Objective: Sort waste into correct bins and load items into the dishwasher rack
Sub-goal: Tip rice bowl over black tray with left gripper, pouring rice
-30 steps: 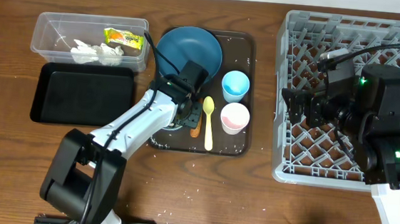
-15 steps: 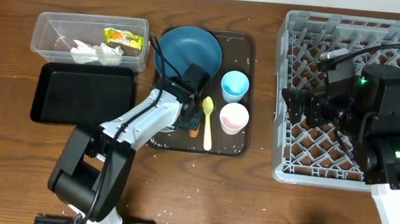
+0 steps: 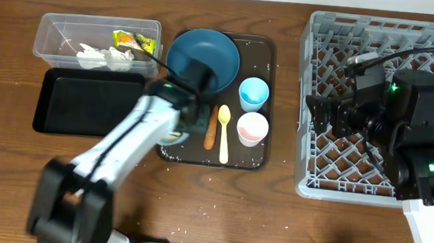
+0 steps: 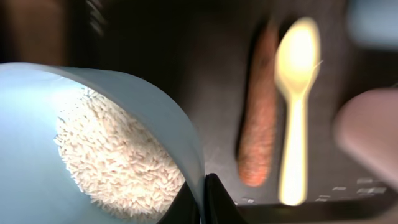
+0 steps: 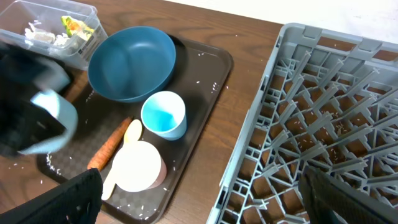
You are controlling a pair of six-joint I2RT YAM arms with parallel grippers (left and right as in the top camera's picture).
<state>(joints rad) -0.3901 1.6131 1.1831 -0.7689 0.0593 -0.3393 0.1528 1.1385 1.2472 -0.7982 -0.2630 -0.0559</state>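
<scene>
At the brown tray (image 3: pixel 245 156): one plate (image 3: pixel 203 54), one bowl (image 5: pixel 53 121) of rice (image 4: pixel 118 155), two cups, namely a blue cup (image 3: pixel 254 93) and a pink cup (image 3: pixel 252 128), one spoon (image 3: pixel 224 134), and one food stick (image 3: pixel 211 127). Left of it: one clear tub (image 3: pixel 54 27) holding one wrapper (image 3: pixel 132 41), and one black tray (image 3: pixel 86 103). Right of it: one rack (image 3: pixel 380 26).

Seen from overhead, the left arm (image 3: pixel 135 129) is smeared by blur and covers most of the light blue round bowl (image 4: pixel 31 137). The left wrist view cuts this bowl off; the small pink cup (image 4: pixel 367 132) at right is a blurred patch.
</scene>
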